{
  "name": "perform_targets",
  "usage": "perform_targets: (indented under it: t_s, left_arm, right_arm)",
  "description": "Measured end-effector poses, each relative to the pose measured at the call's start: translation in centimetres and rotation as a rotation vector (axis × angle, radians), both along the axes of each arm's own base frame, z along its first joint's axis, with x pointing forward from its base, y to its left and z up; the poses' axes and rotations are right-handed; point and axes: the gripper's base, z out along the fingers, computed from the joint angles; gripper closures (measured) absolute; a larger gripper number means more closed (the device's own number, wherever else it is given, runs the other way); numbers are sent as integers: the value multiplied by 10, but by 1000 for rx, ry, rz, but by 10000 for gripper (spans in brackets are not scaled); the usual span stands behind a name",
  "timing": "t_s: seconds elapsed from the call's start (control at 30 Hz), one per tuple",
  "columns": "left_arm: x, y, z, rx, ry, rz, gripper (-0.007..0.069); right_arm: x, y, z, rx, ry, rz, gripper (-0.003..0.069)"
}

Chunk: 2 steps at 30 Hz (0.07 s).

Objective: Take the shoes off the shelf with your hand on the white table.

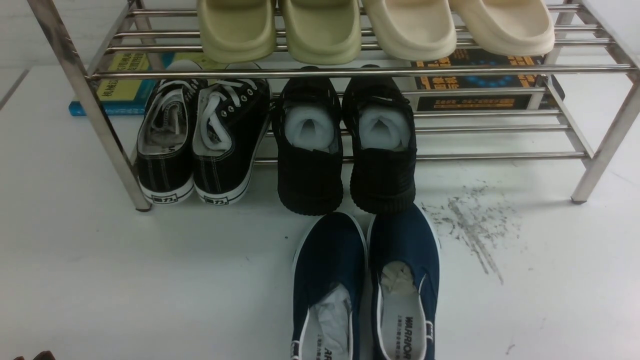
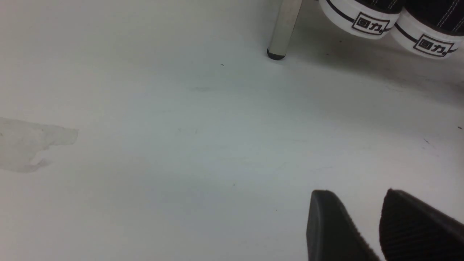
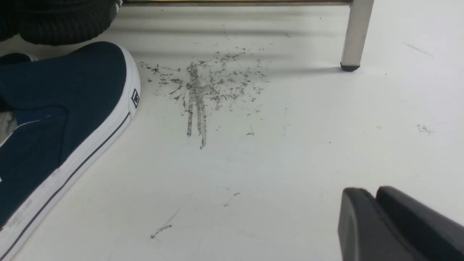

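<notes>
Front view: navy shoes (image 1: 365, 285) apparently rest on white table (image 1: 125, 280).

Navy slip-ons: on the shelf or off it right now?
Off. The navy slip-ons sit side by side on the white table, in front of the shelf, toes near the black shoes.

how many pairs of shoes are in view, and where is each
5 pairs. Green slides and cream slides sit on the top tier of the shelf; black lace-ups and all-black shoes on the lower tier; navy slip-ons on the white table.
</notes>
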Motion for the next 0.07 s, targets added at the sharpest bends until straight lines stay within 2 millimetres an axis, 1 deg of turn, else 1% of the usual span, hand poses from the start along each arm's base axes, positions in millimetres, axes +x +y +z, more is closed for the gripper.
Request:
perform_targets:
  t_s: [0.07]
  left_arm:
    - [0,0,0,0,0,0,382]
  right_arm:
    - [0,0,0,0,0,0,574]
